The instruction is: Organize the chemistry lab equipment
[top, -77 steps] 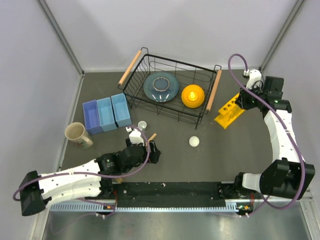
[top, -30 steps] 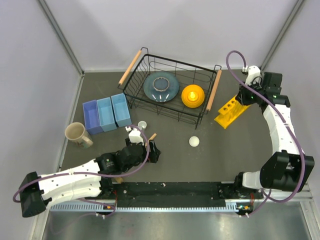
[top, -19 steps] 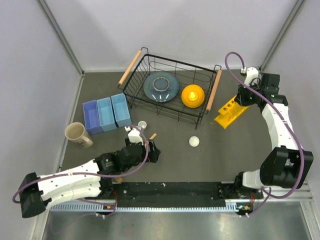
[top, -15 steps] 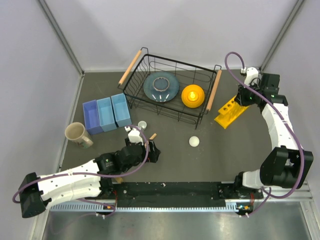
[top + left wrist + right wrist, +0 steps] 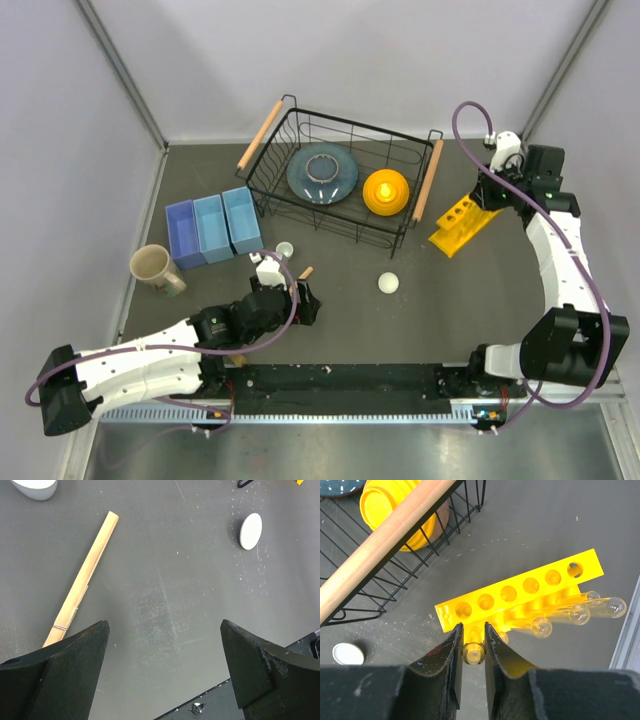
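The yellow rack (image 5: 459,222) lies at the right of the table; in the right wrist view (image 5: 520,592) its row of round holes faces me. Clear tubes (image 5: 580,611) stick out beside it. My right gripper (image 5: 472,650) is shut on a clear tube (image 5: 473,653) right by the rack's near side; in the top view it (image 5: 487,195) sits at the rack's far end. My left gripper (image 5: 162,675) is open over bare table, with the wooden stick (image 5: 82,577) to its left. One white round piece (image 5: 388,283) lies mid-table, another (image 5: 285,249) by the blue bins.
A black wire basket (image 5: 300,205) with wooden handles holds a grey-blue plate (image 5: 322,174) and an orange bowl (image 5: 385,190). Three blue bins (image 5: 212,229) and a beige mug (image 5: 154,268) stand at the left. A metal rail runs along the right edge (image 5: 625,630).
My right gripper has shifted slightly along the rack's far end, moving left and then back right. The left arm has stayed still.
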Available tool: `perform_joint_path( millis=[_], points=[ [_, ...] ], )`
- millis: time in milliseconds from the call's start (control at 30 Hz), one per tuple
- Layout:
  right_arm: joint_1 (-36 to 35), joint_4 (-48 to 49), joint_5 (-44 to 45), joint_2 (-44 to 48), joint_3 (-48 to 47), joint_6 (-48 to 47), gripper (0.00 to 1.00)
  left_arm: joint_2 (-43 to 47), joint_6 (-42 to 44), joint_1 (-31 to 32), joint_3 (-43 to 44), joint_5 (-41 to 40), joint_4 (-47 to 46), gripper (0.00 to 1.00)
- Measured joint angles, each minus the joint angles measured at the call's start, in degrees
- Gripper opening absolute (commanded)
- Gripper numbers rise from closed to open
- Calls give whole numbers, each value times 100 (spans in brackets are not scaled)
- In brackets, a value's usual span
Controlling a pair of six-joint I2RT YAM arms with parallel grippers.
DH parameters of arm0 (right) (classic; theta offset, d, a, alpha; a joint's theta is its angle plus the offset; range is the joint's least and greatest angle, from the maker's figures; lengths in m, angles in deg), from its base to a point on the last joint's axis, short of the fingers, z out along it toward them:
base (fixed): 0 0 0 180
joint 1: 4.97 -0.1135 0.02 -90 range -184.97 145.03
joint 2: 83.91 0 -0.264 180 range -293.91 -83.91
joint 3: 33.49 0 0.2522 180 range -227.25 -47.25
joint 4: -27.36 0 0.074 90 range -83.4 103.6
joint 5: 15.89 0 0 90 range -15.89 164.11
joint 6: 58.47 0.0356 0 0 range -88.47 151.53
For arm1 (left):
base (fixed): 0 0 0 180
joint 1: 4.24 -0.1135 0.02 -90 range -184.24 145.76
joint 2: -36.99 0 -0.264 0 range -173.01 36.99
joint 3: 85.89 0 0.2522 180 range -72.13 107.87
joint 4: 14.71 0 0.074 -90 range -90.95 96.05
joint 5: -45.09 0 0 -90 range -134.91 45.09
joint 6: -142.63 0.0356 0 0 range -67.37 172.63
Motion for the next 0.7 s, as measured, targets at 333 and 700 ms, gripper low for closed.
perform_joint_path(
  millis=[333,700],
  points=[
    [0,-103,-48,125,11,0,15,-2,0,-20,0,20,0,99],
    [0,-120,-42,105,120,-50,15,0,0,-26,0,42,0,99]
  ],
)
